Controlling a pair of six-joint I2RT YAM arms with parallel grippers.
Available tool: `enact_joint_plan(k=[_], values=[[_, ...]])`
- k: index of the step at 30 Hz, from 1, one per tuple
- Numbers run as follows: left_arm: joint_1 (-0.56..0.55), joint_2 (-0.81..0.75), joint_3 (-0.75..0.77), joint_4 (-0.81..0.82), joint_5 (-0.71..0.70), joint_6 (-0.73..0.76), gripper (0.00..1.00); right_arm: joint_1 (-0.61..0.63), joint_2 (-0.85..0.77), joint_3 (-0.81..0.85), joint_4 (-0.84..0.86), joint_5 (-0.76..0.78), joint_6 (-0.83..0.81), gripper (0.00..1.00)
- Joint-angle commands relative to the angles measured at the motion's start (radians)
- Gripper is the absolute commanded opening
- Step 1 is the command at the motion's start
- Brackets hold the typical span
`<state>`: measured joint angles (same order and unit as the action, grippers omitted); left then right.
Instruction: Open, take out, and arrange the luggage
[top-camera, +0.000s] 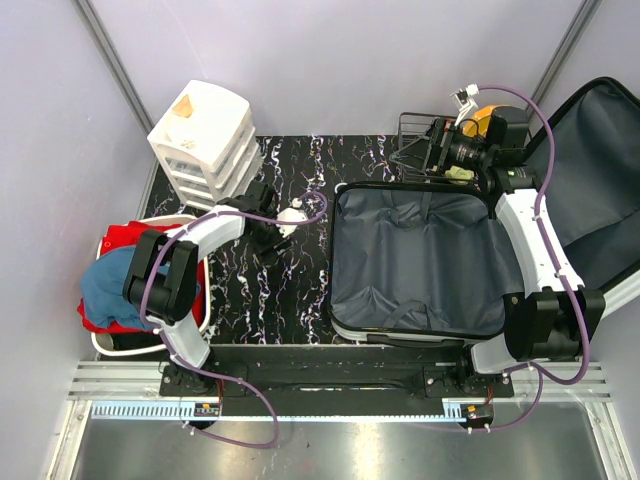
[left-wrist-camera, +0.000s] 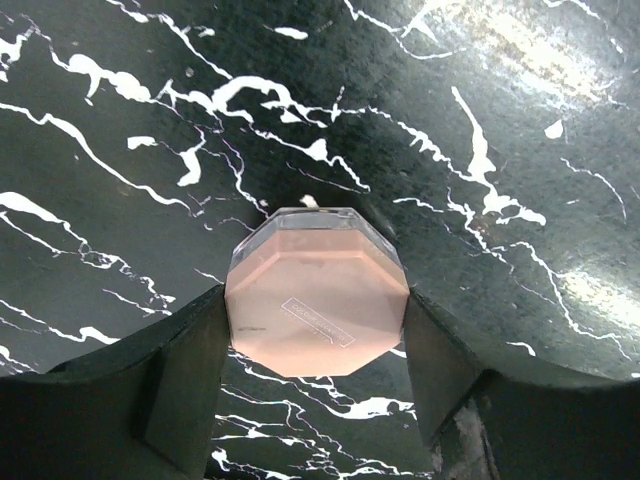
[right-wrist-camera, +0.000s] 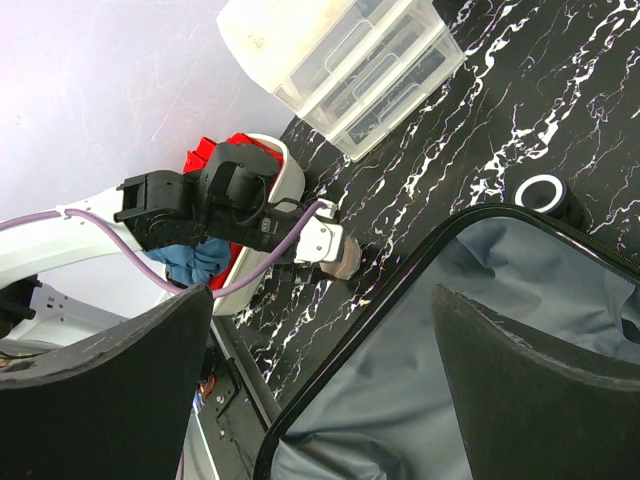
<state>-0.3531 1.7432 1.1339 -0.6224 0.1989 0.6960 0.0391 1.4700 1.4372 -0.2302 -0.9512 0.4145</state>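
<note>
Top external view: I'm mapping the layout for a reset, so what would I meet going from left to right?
Left to right: white tub of clothes → left tool gripping a small jar → open luggage.

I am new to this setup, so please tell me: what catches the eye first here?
The large open suitcase, grey lining showing, fills the right half of the black marble table. On the left, the left gripper pinches a pink octagonal jar over the marble.

The suitcase (top-camera: 415, 255) is laid open on the table's (top-camera: 270, 300) right, with a basket (top-camera: 415, 140) behind it and a jar (left-wrist-camera: 315, 300) to its left, while drawers (top-camera: 205, 135) are stood at the back left and clothes (top-camera: 105, 290) are piled in a tub (right-wrist-camera: 290, 170) before them.
</note>
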Motion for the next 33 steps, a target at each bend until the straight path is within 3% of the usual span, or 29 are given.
enact_joint_plan(k=[1,4,10,17,29,33], values=[[0.003,0.003,0.000,0.073,-0.019,0.000,0.65,0.002,-0.037,0.008,0.008,0.006,-0.017,1.00],[0.006,-0.007,-0.014,0.075,-0.016,0.003,0.78,0.004,-0.040,0.006,0.008,0.003,-0.022,1.00],[0.028,-0.028,-0.034,0.072,-0.021,0.007,0.94,0.002,-0.043,0.005,0.002,0.002,-0.026,1.00],[0.040,-0.043,-0.042,0.087,0.008,0.004,0.89,0.004,-0.040,0.003,0.006,0.000,-0.022,1.00],[0.036,-0.025,-0.033,0.142,0.060,-0.024,0.93,0.001,-0.037,0.005,0.005,0.000,-0.014,1.00],[0.034,-0.020,-0.036,0.144,0.066,-0.013,0.86,0.002,-0.033,0.008,0.005,-0.001,-0.011,1.00]])
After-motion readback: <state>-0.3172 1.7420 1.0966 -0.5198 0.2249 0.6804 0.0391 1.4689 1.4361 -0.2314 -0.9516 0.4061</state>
